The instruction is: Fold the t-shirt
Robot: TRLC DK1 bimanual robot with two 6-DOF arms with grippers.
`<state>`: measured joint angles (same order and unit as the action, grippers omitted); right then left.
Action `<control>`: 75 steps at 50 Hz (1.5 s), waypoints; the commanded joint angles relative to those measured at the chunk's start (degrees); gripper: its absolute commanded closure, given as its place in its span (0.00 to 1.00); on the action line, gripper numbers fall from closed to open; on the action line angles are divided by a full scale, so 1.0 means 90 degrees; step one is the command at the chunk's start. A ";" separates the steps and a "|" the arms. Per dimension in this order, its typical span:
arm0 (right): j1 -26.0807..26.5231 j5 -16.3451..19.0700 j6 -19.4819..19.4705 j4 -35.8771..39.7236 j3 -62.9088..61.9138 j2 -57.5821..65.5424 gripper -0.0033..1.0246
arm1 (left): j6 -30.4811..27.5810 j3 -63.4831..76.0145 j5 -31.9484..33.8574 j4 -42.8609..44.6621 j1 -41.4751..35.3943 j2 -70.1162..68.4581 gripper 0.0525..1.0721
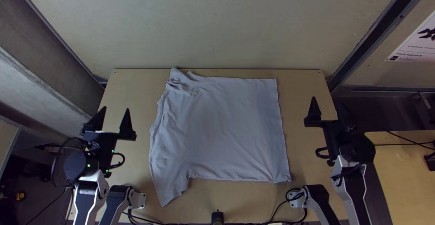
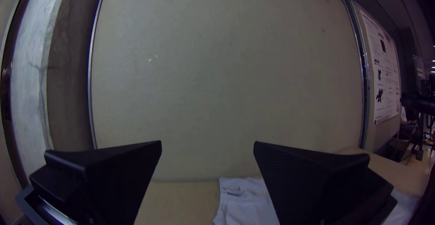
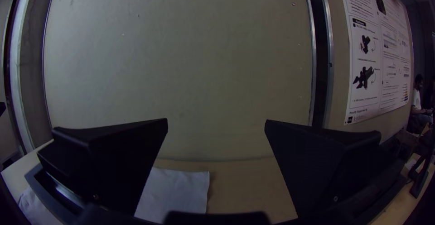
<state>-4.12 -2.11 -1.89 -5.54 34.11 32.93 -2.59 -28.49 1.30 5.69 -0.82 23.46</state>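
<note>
- Center of the surface (image 1: pixel 136 82), and we've got the t-shirt (image 1: pixel 226 127) lying spread, creased toward eleven o'clock, sleeve (image 1: pixel 170 189) poking out at seven!
- Over at nine, left hand (image 1: pixel 116 108), wide and holding nothing!
- Across at three, right hand (image 1: pixel 327 100), also wide, also holding nothing!

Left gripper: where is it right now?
In the top view, the left gripper is open by the left edge of the table, just left of the t-shirt, with a gap between them.
</note>
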 commanded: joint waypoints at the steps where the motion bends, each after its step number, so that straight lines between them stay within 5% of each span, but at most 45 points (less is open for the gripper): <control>1: -0.0089 0.0020 -0.0044 -0.0117 0.0527 0.0462 0.04 | 0.0044 -0.0731 0.0051 0.0149 -0.0065 0.0674 0.04; 28: -0.0421 0.0020 -0.0132 0.1182 0.3368 0.3060 0.04 | 0.0434 -0.4413 0.0022 -0.1580 -0.0436 0.4327 0.04; 47: -0.0529 0.0039 -0.0972 0.3233 0.5283 0.5150 0.04 | 0.1108 -0.6209 0.0061 -0.2576 -0.0231 0.6426 0.05; 75: -0.0489 0.0098 -0.1987 0.4024 0.6464 0.6966 0.04 | 0.1469 -0.9002 0.0617 -0.4480 -0.0114 0.9600 0.06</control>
<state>-8.84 -1.69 -17.30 28.86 89.43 92.64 9.47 -104.71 6.07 -32.34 -2.46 105.38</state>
